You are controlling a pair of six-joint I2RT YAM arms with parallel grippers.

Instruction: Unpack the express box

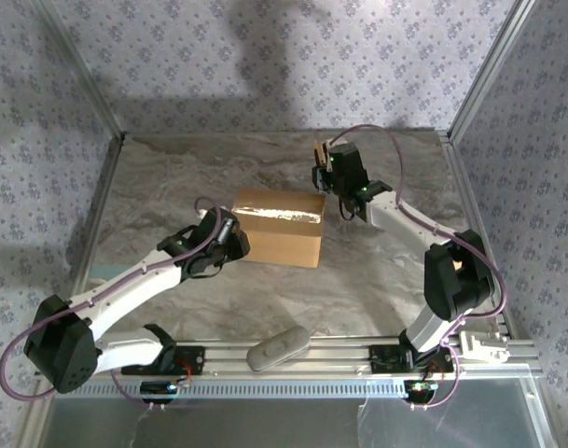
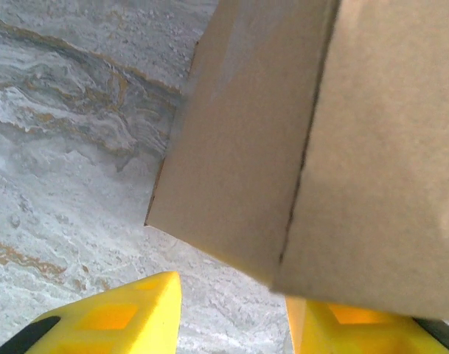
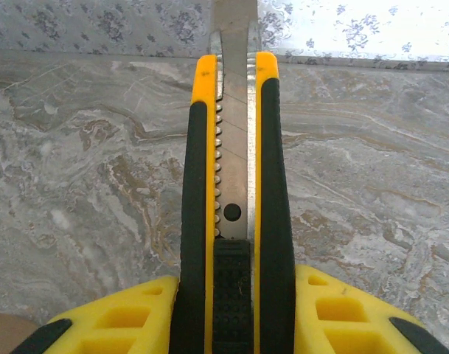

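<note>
Box [image 1: 279, 227] lies touching left end effector [image 1: 229, 245], flaps taped.

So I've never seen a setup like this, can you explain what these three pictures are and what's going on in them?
Two white robot arms are bolted to the near edge of a marble-patterned table. One picture looks down from above; the other two come from cameras on each wrist. A closed brown cardboard box sits mid-table, tape along its top. The left tool is at the box's left end, its yellow fingers on either side of a lower corner. The right tool grips a yellow-and-black utility knife, held beyond the box's right end. A grey oblong object lies on the front rail.
</note>
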